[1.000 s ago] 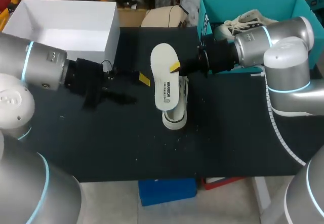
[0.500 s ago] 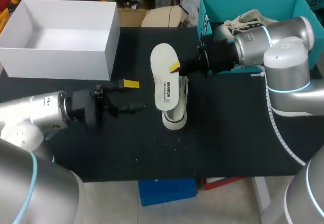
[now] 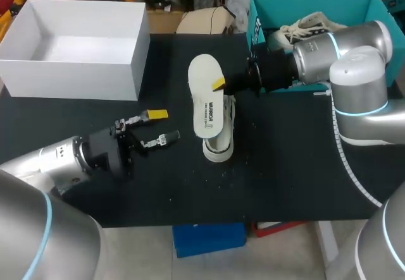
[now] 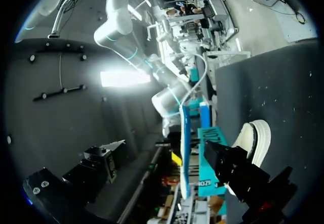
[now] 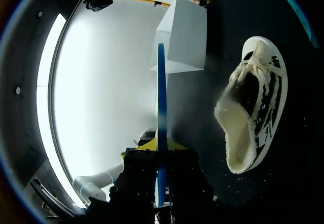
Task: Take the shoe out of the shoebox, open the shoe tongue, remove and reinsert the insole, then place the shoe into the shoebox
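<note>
A white insole (image 3: 205, 97) hangs above the table's middle, with my right gripper (image 3: 219, 84) shut on its edge. Seen edge-on from the right wrist, the insole (image 5: 161, 107) rises straight out of that gripper (image 5: 161, 155). Under it the white shoe (image 3: 219, 144) lies on the black table; it shows beside the insole with its opening visible (image 5: 253, 107). My left gripper (image 3: 154, 127) is open and holds nothing, well above the table at the left, apart from the shoe. From its wrist, the insole (image 4: 183, 153) and the shoe (image 4: 255, 138) stand ahead of its fingers. The teal shoebox (image 3: 256, 14) is at the back right.
A white open box (image 3: 136, 52) stands at the back left. A second shoe (image 3: 304, 26) lies inside the teal shoebox. Small white crumbs dot the black table (image 3: 285, 166) near its front edge.
My left arm has come down a little and turned at the table's left, its gripper still open. The right arm, insole and shoe have not moved.
</note>
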`<move>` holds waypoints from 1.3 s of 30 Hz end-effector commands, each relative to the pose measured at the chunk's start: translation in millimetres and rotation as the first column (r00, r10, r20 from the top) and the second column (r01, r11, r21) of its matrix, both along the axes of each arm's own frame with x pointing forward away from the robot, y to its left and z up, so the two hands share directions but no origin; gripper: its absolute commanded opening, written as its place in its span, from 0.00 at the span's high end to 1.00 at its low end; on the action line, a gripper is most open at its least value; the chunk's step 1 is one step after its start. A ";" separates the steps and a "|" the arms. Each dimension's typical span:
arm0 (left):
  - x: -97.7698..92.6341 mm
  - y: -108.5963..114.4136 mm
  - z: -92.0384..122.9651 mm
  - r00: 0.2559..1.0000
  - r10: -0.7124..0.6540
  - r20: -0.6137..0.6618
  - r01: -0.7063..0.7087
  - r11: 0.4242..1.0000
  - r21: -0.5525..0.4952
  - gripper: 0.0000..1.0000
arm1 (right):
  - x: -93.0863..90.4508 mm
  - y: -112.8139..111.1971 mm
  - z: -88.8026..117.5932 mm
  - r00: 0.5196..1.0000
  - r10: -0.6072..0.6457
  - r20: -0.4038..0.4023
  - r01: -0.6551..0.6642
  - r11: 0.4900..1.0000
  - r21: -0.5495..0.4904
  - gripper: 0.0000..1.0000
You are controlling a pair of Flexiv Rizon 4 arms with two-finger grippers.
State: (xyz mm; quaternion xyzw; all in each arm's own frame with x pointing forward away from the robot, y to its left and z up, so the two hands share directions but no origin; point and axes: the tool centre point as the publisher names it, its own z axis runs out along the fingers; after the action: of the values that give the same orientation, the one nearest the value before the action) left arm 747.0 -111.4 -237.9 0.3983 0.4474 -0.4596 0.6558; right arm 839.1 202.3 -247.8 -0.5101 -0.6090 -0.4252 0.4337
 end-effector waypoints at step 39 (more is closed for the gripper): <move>16.7 -0.1 -9.8 0.987 -0.126 0.099 0.101 0.969 0.226 0.00 | -0.2 0.6 0.1 1.000 0.000 0.000 0.000 1.000 -0.002 1.00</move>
State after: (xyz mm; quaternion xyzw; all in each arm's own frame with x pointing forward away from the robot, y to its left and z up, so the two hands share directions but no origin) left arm 764.9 -111.2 -249.4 0.5169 0.4321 -0.4235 0.6056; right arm 839.1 202.3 -247.8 -0.5101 -0.6090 -0.4253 0.4337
